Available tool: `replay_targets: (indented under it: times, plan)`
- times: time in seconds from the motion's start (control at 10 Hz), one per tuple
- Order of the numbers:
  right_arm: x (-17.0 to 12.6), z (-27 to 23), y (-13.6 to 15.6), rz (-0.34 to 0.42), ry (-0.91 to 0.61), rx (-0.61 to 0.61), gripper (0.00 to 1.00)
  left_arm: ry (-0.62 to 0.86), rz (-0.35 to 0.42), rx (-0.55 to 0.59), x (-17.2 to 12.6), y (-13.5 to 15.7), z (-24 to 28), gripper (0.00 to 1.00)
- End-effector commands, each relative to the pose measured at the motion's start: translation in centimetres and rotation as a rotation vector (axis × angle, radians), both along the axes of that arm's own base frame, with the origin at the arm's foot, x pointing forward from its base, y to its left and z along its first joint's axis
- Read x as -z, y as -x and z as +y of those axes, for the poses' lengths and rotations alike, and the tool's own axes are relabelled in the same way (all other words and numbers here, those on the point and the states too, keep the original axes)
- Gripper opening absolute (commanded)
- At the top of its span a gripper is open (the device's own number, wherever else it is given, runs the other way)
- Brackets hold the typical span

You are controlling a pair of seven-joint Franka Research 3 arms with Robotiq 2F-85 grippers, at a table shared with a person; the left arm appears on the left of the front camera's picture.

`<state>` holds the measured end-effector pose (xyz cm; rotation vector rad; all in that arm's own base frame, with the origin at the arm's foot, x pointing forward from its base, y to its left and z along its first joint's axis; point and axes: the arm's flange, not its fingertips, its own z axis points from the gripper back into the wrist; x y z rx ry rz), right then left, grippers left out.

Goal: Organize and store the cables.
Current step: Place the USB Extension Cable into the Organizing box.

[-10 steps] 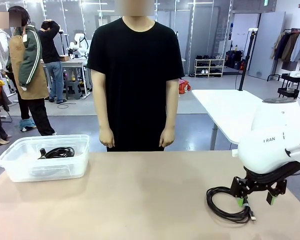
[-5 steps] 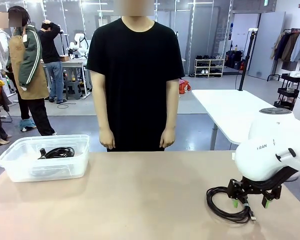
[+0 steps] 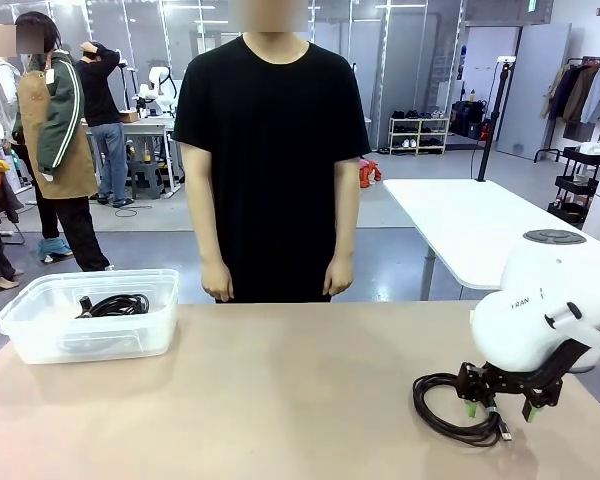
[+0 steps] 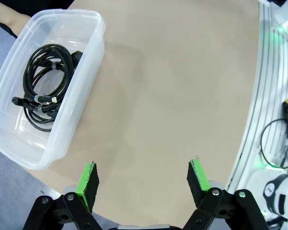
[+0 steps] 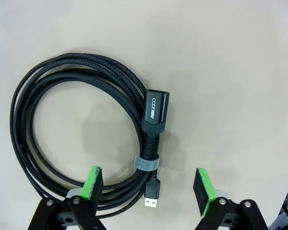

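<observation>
Down at the lower right of the front view I've got the right gripper (image 3: pixel 497 409) hanging fingers-wide over the banded cable coil (image 5: pixel 81 132) on the table (image 3: pixel 280 390), while the left gripper (image 4: pixel 143 182), also wide, overlooks other coils (image 4: pixel 45 84) in the clear bin (image 4: pixel 81 115).

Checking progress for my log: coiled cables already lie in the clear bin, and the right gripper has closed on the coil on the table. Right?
Not quite. The right gripper is open, its fingers straddling the banded side of the coil on the table, as the right wrist view shows. Coiled cables do lie in the clear bin.
</observation>
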<state>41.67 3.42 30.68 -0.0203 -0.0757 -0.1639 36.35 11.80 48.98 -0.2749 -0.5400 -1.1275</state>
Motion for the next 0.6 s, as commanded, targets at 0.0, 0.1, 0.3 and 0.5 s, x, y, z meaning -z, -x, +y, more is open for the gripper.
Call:
replay_targets:
  times: [0.0,0.1,0.3,0.5]
  plan:
    - [0.68,0.0,0.55,-0.026,-0.011,0.044,0.65,0.013,-0.003,-0.006,0.07,-0.21,-0.14,0.94]
    - [0.68,0.0,0.63,-0.023,-0.015,0.042,0.25,0.013,-0.003,-0.006,0.07,-0.21,-0.14,0.94]
    - [0.79,-0.11,0.53,-0.025,-0.018,0.051,0.0,0.013,-0.003,-0.006,0.07,-0.21,-0.14,0.94]
    - [1.05,-0.34,0.3,-0.025,-0.022,0.066,0.0,0.013,-0.003,-0.006,0.07,-0.21,-0.14,0.94]
